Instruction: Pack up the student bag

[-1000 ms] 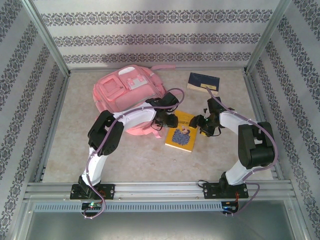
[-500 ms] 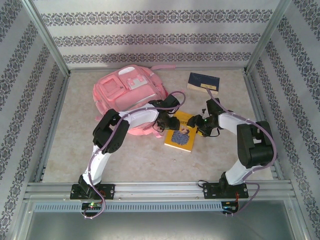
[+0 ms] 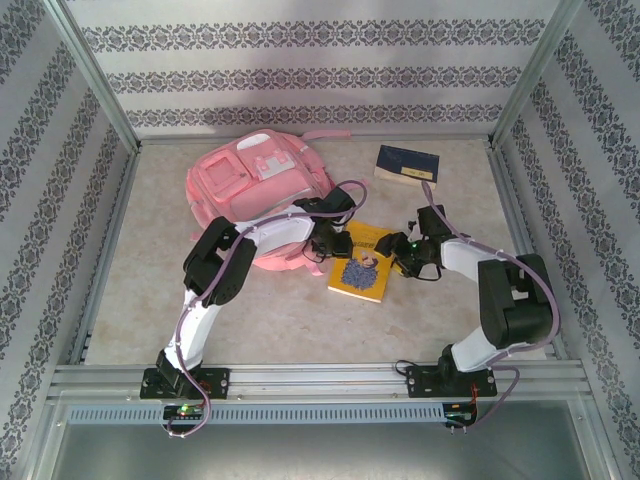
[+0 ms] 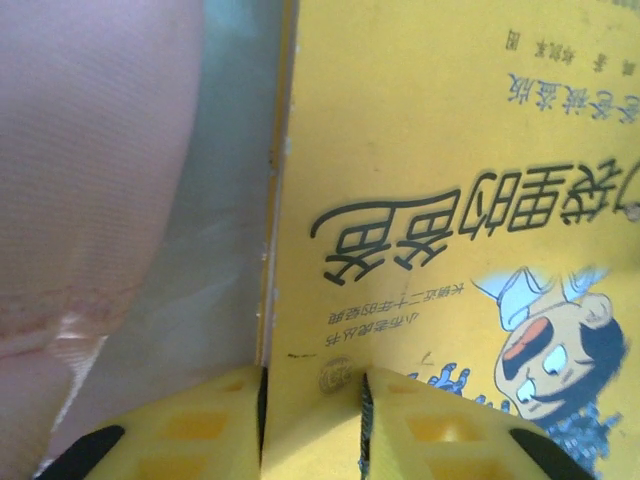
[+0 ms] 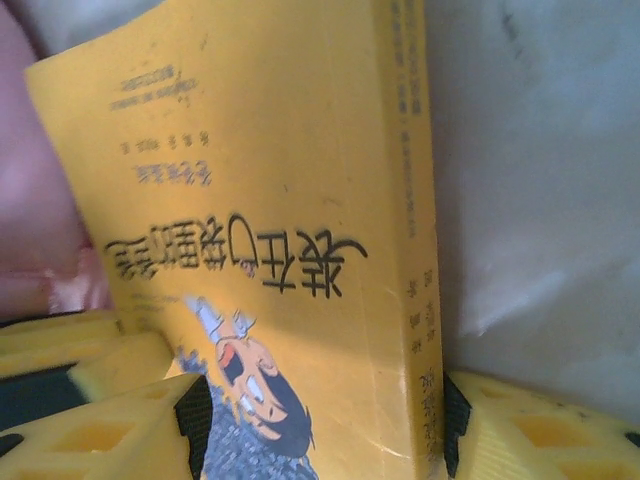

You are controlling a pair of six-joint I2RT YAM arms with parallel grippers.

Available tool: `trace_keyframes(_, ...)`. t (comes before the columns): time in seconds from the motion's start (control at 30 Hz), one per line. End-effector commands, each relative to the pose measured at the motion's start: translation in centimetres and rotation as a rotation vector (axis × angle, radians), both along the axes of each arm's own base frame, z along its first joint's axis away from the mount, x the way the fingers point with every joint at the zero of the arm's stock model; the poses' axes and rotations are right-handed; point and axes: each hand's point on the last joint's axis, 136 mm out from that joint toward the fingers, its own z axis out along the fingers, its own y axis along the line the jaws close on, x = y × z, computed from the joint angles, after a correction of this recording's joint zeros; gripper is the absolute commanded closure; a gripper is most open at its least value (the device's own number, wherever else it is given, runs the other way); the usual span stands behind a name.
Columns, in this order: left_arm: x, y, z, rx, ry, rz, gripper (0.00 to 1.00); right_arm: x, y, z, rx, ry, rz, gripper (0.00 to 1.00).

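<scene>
The student bag (image 3: 258, 185), pink with white trim, lies flat; both hands (image 3: 340, 243) (image 3: 403, 257) are closing on the yellow book (image 3: 362, 262).

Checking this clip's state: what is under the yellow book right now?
The yellow book lies on the beige tabletop, its far left corner by the student bag. Anything beneath its cover is hidden.

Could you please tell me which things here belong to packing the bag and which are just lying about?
In use:
student bag
yellow book, with left gripper and right gripper straddling its edges

Lying about:
dark blue book
</scene>
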Motion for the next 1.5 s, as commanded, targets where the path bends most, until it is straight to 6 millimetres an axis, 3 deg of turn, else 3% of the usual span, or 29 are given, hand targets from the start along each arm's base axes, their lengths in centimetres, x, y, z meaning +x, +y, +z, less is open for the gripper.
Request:
trace_keyframes(0.0, -1.5, -1.7, -1.5, -0.056, 0.045, -0.041, 0.77, 0.4, 4.9, 7.6, 0.289, -0.172, 0.136, 0.38)
trace_keyframes(0.13, -1.6, -2.0, -1.2, -0.075, 0.046, -0.049, 0.80, -0.4, 5.4, 8.4, 0.297, -0.190, 0.167, 0.38)
trace_keyframes(0.47, -1.7, -2.1, 1.0, -0.135, 0.036, -0.030, 0.81, -0.6, 4.0, 2.6, 0.127, -0.074, 0.161, 0.49)
trace_keyframes(0.5, -1.8, -2.3, 1.2, -0.150, 0.040, -0.030, 0.81, -0.5, 4.0, 2.4, 0.126, -0.076, 0.161, 0.54)
trace_keyframes(0.63, -2.2, -2.0, 2.7, -0.191, 0.041, -0.015, 0.81, 0.2, 3.5, 3.3, 0.106, -0.103, 0.133, 0.89)
trace_keyframes(0.7, -2.0, -1.3, 4.3, -0.206, 0.018, 0.001, 0.79, 0.3, 2.9, 4.6, 0.063, -0.146, 0.119, 1.00)
trace_keyframes(0.8, -2.0, 0.2, 7.8, -0.249, -0.027, 0.026, 0.65, 0.2, 2.2, 7.6, -0.015, -0.233, 0.114, 1.00)
trace_keyframes(0.93, -2.2, 2.9, 13.1, -0.299, -0.122, 0.048, 0.52, -0.3, 3.1, 13.5, -0.125, -0.419, 0.161, 1.00)
trace_keyframes(1.1, -3.6, 6.1, 18.2, -0.394, -0.228, 0.042, 0.36, -2.9, 6.8, 23.4, 0.097, -0.749, 0.275, 1.00)
trace_keyframes(1.17, -4.4, 6.4, 20.6, -0.509, -0.264, 0.008, 0.21, -4.5, 8.2, 26.8, 0.226, -0.844, 0.354, 1.00)
trace_keyframes(1.27, -5.6, 6.3, 23.9, -0.671, -0.331, -0.063, 0.13, -7.1, 10.0, 29.5, 0.360, -0.893, 0.503, 1.00)
trace_keyframes(1.47, -9.4, 5.6, 29.1, -0.923, -0.400, -0.230, 0.19, -11.7, 12.4, 31.7, 0.533, -0.918, 0.706, 1.00)
